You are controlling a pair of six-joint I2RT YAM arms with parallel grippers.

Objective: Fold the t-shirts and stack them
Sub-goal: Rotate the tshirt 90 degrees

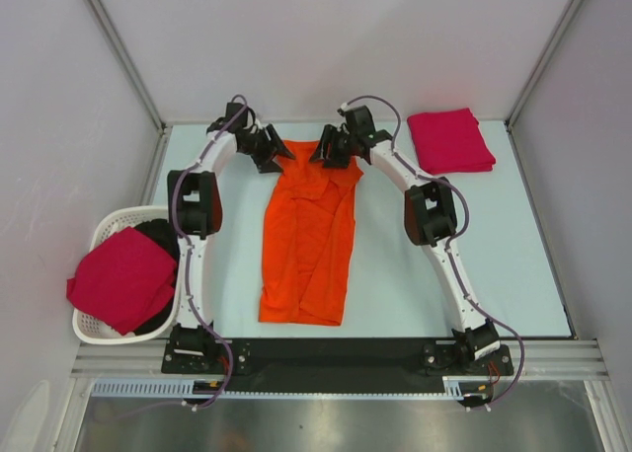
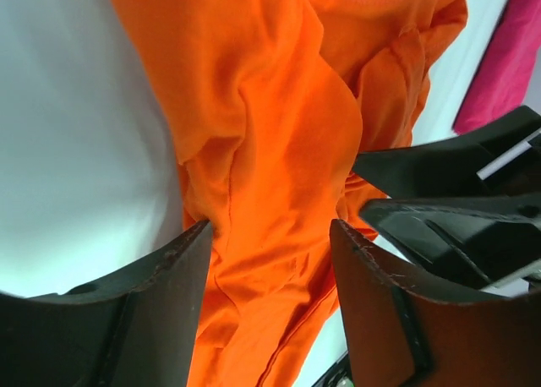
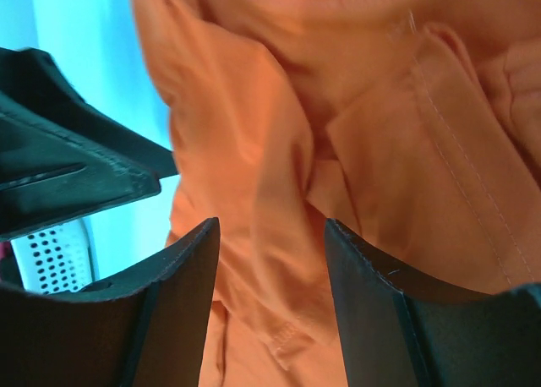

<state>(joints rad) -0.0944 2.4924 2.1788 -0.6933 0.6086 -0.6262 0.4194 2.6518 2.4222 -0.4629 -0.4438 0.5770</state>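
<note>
Two sets of jaws stand apart: the left gripper [image 1: 269, 152] and right gripper [image 1: 328, 152] hover at the 12 o'clock end of the orange t-shirt [image 1: 308, 245], laid lengthwise on the table [image 1: 513, 274]. Soft and limp, it probably needs pinching at both far corners.

In the top view the far end of the orange t-shirt [image 1: 309, 237] lies partly under the left tool [image 1: 281, 155] and right tool [image 1: 320, 157], hiding its collar. Left of the orange t-shirt, a crimson t-shirt [image 1: 123, 277] in the white basket [image 1: 107, 223] covers most of a dark thing [image 1: 156, 234] that cannot be identified. Both wrist views crop the orange t-shirt.
</note>
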